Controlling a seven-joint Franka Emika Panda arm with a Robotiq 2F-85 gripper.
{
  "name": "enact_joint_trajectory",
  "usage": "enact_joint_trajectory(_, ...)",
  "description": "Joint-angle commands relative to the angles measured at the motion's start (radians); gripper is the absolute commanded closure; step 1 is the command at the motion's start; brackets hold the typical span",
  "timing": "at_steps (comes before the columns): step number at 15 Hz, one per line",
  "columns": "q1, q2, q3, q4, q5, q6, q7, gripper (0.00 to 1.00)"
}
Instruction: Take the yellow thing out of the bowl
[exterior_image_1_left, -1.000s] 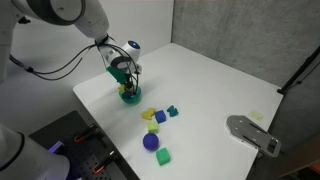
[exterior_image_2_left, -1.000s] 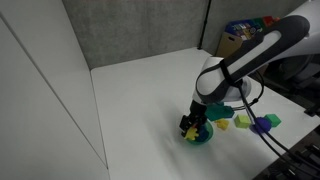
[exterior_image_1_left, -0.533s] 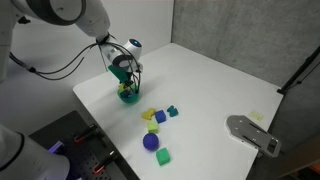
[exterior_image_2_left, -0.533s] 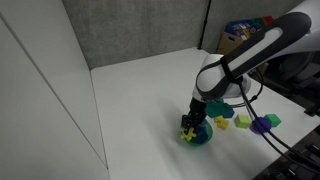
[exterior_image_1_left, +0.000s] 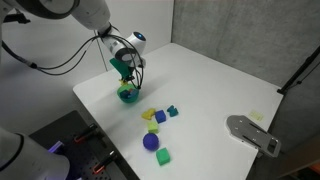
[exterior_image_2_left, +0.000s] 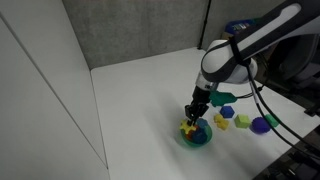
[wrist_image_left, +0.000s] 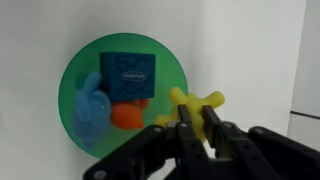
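- The small, pronged, pale yellow thing (wrist_image_left: 196, 99) is pinched between the two dark fingers (wrist_image_left: 185, 122) of the gripper (wrist_image_left: 198, 116). The jaws are nearly closed, with only the piece's narrow middle between them.
- In the wrist view it hangs at the right-hand edge of the bowl, its arms spreading above the fingertips. In an exterior view it shows as a yellow speck (exterior_image_2_left: 187, 127) just above the rim. I judge it clear of the contents but not yet clear of the bowl.
- The round teal-green plastic bowl (wrist_image_left: 88, 55) sits on the white table (exterior_image_1_left: 210, 80), right under the gripper (exterior_image_1_left: 125, 74). It holds a blue cube (wrist_image_left: 130, 75), a light-blue figure (wrist_image_left: 90, 105) and an orange piece (wrist_image_left: 125, 117).
- The grip on the waist probably keeps the prongs from slipping through. The vertical approach likely avoids nudging the other pieces.
- Well apart from the bowl (exterior_image_1_left: 128, 96) lies a cluster of yellow, blue and green toy blocks (exterior_image_1_left: 158, 115), with a dark blue ball (exterior_image_1_left: 150, 142) next to it. A grey device (exterior_image_1_left: 252, 133) lies farther off.
- Compared with a second ago, the gripper has risen from down among the contents, the arm's wrist stands higher, and the bowl has stayed put.
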Motion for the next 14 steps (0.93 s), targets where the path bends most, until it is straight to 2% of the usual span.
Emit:
enact_joint_trajectory(1, -0.051, -0.100, 0.002, -0.048, 0.028, -0.035, -0.024, 0.94)
enact_joint_trajectory(6, -0.124, -0.232, -0.063, -0.110, 0.057, 0.001, -0.016, 0.94)
enact_joint_trajectory(7, -0.134, -0.257, -0.076, -0.124, 0.070, 0.019, -0.012, 0.59)
enact_joint_trajectory(8, -0.142, -0.277, -0.088, -0.131, 0.081, 0.021, -0.013, 0.58)
enact_joint_trajectory(9, -0.148, -0.297, -0.100, -0.139, 0.089, 0.025, -0.014, 0.52)
enact_joint_trajectory(14, -0.146, -0.421, -0.142, -0.199, 0.108, 0.015, -0.017, 0.12)
